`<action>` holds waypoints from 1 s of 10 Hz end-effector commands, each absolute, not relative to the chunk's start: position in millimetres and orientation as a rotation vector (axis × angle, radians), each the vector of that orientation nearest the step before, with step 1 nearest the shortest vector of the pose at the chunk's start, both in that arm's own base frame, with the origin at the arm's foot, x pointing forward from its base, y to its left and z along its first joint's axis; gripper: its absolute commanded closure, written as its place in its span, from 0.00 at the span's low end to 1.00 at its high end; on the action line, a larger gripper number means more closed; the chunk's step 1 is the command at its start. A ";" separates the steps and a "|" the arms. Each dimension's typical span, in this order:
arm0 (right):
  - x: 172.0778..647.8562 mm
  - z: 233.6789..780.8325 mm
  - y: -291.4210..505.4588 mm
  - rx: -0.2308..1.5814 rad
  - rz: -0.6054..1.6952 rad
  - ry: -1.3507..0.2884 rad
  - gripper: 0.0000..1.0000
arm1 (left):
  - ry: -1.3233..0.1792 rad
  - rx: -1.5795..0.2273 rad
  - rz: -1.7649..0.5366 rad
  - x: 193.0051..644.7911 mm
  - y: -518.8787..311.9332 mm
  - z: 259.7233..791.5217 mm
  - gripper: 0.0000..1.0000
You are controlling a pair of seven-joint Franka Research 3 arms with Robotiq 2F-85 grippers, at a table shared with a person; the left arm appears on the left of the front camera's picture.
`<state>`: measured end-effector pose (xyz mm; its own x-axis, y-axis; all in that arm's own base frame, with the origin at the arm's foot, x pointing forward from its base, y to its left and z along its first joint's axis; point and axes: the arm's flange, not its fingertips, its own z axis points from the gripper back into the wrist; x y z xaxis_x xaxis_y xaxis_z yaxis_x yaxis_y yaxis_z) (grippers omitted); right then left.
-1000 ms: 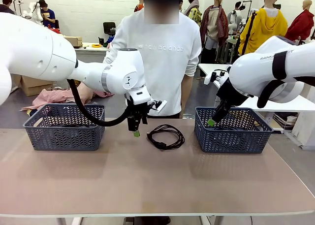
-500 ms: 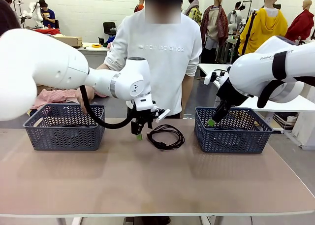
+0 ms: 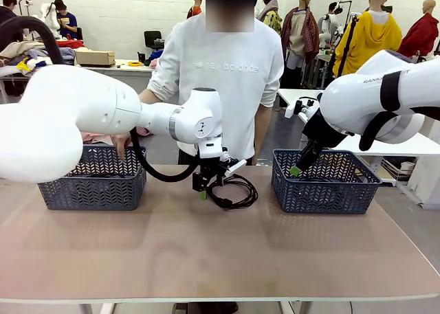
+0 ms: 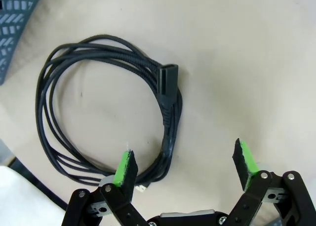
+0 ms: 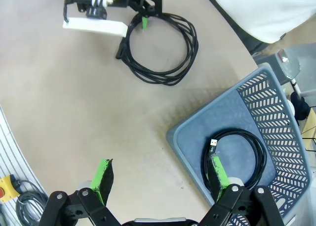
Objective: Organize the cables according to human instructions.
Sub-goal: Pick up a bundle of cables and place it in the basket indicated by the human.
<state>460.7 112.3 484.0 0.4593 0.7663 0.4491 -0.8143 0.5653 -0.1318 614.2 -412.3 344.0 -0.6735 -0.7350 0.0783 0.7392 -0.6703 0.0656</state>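
One cable [image 3: 236, 190], a coiled black loop with a chunky plug, lies on the table's far middle. My left gripper [image 3: 204, 192] hangs open at the loop's left edge. In the left wrist view its green pads straddle the near strands of the cable [image 4: 170, 118], with the left gripper [image 4: 183, 157] just above them and nothing gripped. My right gripper [image 3: 296, 169] is open and empty above the near left corner of the right basket. From the right wrist view, the right gripper [image 5: 160, 172] looks down on a second cable [image 5: 238, 132] coiled inside that basket and the table cable [image 5: 158, 79] farther off.
Two grey-blue mesh baskets stand at the far side: the left basket [image 3: 93, 190] and the right basket [image 3: 323, 194]. A person in a white sweatshirt stands behind the table, one hand [image 3: 120, 144] resting at the left basket's far rim.
My left arm has swung right and lowered, bringing its open gripper from left of the cable down to the loop's edge. The right arm has stayed still.
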 end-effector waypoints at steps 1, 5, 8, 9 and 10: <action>460.7 484.6 112.5 0.099 0.969 -0.496 0.00 | -0.094 -0.050 -2.334 618.4 -414.5 343.7 0.00; 460.7 484.6 112.5 0.099 0.969 -0.496 0.00 | -0.083 -0.027 -2.363 621.0 -420.9 328.4 0.00; 460.7 484.6 112.5 0.099 0.969 -0.496 0.00 | -0.071 -0.014 -2.374 624.8 -423.3 322.8 0.00; 460.7 484.6 112.5 0.099 0.969 -0.496 0.00 | -0.071 -0.012 -2.365 625.6 -423.2 321.4 0.00; 460.7 484.6 112.5 0.099 0.969 -0.496 0.00 | -0.072 -0.013 -2.363 626.1 -423.3 321.2 0.00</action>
<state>460.7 112.3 484.0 0.4594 0.7663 0.4491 -0.8143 0.5653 -0.1318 617.9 -419.8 317.8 -0.7029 -0.7097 0.0477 0.7113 -0.7014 0.0464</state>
